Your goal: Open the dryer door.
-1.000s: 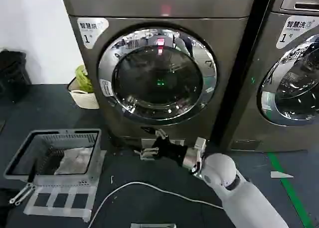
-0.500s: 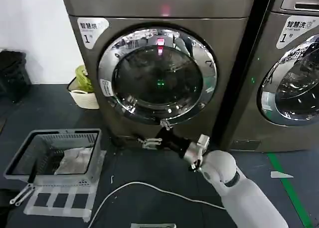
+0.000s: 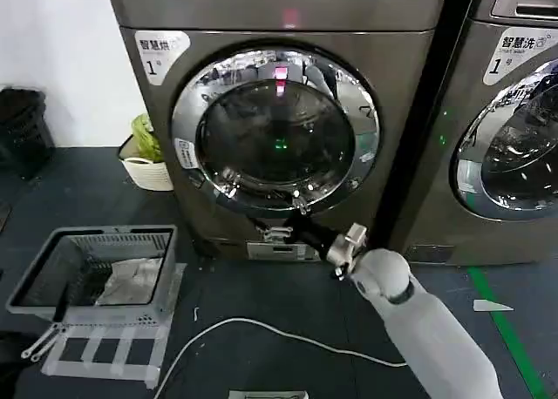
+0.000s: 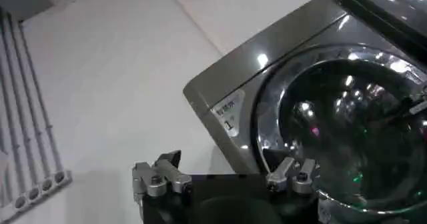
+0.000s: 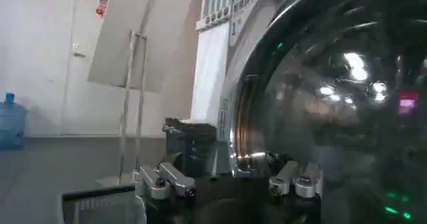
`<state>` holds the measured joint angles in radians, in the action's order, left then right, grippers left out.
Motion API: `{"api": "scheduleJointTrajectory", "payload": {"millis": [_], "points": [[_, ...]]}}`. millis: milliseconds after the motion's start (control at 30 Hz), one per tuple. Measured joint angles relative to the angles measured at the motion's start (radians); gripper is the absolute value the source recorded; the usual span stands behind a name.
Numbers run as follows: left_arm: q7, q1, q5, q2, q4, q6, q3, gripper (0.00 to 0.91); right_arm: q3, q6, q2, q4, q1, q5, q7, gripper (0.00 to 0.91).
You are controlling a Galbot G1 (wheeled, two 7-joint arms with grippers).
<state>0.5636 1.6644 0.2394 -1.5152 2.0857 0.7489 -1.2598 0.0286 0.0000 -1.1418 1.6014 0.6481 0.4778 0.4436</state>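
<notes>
Head view, right end effector open-fingered below round chrome-rimmed glass dryer door

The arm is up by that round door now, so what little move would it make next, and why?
Probably a short reach up and in toward the chrome rim of the dryer door. The door looks shut, and the right gripper is open just below the rim's lower edge, not yet gripping it. The left gripper is open too, away from the door.

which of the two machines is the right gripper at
The left machine, whose label sits on its upper left corner. The right gripper is at the lower rim of its round door; the other machine stands apart at the right.
</notes>
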Motion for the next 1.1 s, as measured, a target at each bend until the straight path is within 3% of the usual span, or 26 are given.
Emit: {"api": "scheduleJointTrajectory", "payload": {"millis": [700, 1100], "points": [[0.0, 0.008, -0.008, -0.012, 0.021, 0.002, 0.008, 0.907, -0.09, 0.002, -0.109, -0.094, -0.116, -0.042, -0.151, 0.907], [0.0, 0.012, -0.018, -0.016, 0.023, 0.005, 0.019, 0.907, -0.131, 0.005, -0.196, -0.217, -0.196, -0.071, -0.144, 0.907]]}}
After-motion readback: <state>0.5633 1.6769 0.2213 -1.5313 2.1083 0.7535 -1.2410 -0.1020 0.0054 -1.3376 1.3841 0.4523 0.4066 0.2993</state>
